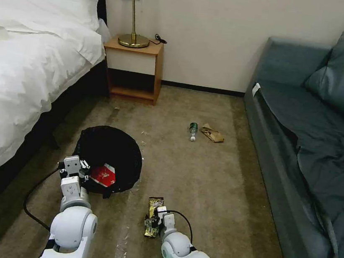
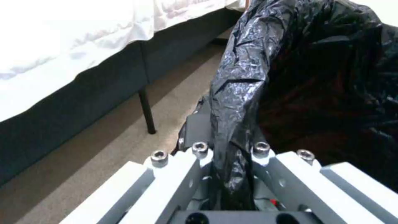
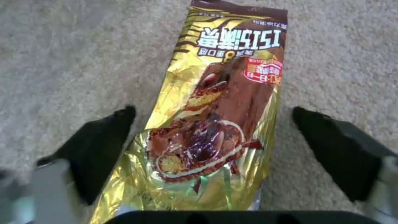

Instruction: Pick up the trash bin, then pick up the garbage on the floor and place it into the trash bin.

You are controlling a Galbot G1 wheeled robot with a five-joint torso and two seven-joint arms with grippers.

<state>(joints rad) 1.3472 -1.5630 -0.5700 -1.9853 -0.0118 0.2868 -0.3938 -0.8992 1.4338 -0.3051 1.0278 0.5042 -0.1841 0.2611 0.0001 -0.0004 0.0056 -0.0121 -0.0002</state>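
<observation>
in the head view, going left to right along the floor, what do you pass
bed → trash bin held by the left claw, red-white wrapper inside → yellow-brown candy wrapper under the open right claw → small bottle → crumpled brown paper → sofa
</observation>
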